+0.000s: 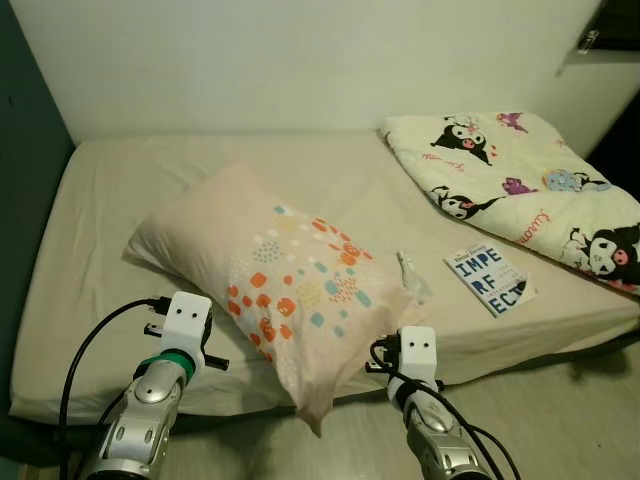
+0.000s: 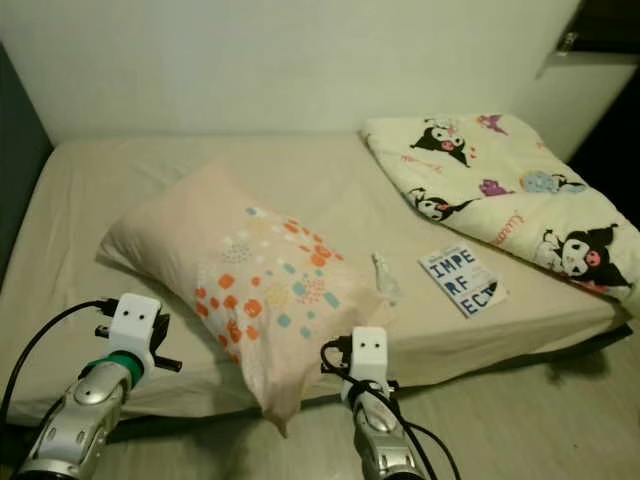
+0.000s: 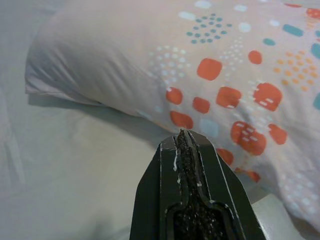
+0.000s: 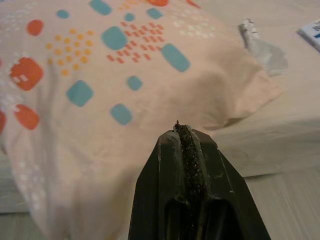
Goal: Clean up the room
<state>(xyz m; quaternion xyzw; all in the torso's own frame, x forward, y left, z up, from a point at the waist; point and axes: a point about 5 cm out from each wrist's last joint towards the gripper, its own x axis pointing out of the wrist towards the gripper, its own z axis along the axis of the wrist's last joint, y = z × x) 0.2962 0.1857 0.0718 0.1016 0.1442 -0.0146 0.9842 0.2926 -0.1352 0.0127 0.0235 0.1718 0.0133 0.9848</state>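
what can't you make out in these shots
- Small crumpled clear wrapper beside the pale pink dotted pillow: too small to identify in the left eye view.
- Cream cartoon-print blanket: cut off by the right edge.
- White book: smaller cover text too small.
- Left pincer and right pincer shut; the fingers hide what lies beneath.

Running off the right frame edge: patterned blanket [image 1: 520, 185]. Lying beside the pillow [image 1: 275, 275], too small to identify: crumpled wrapper [image 1: 410, 275]. Hanging past the mattress edge [image 1: 520, 345]: pillow's near corner.
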